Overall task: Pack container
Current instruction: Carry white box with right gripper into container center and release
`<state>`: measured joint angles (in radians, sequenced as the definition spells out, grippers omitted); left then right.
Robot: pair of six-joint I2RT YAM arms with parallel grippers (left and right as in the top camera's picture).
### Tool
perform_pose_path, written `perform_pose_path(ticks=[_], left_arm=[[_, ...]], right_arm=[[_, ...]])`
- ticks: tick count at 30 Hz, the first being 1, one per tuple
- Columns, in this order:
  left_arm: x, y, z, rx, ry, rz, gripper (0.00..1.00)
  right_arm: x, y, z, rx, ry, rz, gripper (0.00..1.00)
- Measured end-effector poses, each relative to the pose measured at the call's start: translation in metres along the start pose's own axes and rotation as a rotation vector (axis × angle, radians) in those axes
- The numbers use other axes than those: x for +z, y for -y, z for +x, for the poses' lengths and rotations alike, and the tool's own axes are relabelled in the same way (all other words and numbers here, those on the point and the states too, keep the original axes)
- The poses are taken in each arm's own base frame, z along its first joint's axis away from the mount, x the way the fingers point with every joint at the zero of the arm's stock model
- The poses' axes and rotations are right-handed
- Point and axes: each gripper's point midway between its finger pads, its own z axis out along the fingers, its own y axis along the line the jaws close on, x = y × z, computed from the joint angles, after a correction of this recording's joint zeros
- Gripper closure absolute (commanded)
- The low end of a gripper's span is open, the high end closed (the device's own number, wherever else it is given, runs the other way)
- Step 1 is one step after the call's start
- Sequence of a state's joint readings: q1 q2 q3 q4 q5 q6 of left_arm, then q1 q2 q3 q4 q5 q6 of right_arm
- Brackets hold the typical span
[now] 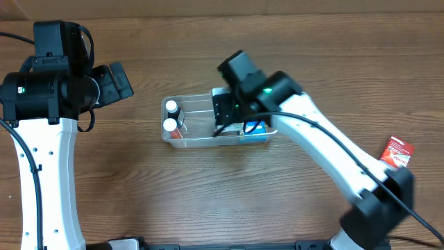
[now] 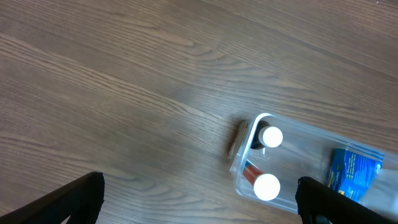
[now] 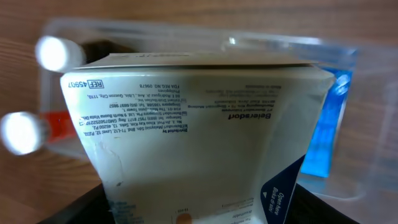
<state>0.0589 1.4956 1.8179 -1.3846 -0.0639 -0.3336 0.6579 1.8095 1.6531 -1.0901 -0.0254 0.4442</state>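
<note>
The container is a clear shallow tub at the table's middle. Two white-capped bottles stand in its left end and a blue packet lies at its right end. My right gripper reaches down into the tub's middle, part-open around a white printed carton that fills the right wrist view. The tub's rim and the blue packet show behind the carton. My left gripper is open and empty, well left of the tub. The left wrist view shows the tub's end with both bottle caps.
A red packet lies on the wooden table at the far right, beside the right arm's base. The left arm's white column stands along the left edge.
</note>
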Motion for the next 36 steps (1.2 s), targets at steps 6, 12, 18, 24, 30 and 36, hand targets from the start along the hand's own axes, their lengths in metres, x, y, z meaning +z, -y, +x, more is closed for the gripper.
perform_pose_path(ticks=[6,12,18,24,30,36], left_arm=[[0.0,0.0,0.0,0.0,0.0,0.0,0.0],[0.0,0.0,0.0,0.0,0.0,0.0,0.0],[0.0,0.0,0.0,0.0,0.0,0.0,0.0],[0.0,0.0,0.0,0.0,0.0,0.0,0.0],[0.0,0.0,0.0,0.0,0.0,0.0,0.0],[0.0,0.0,0.0,0.0,0.0,0.0,0.0]], right_arm=[[0.046,0.0,0.005,0.024,-0.063,0.038,0.26],[0.068,0.004,0.011,0.034,-0.108,0.061,0.26],[0.082,0.005,0.018,0.04,-0.15,0.061,0.25],[0.084,0.004,0.02,0.044,-0.16,0.057,0.0],[0.084,0.002,0.022,0.039,-0.162,0.055,0.0],[0.072,0.016,0.027,0.036,-0.184,0.138,0.0]])
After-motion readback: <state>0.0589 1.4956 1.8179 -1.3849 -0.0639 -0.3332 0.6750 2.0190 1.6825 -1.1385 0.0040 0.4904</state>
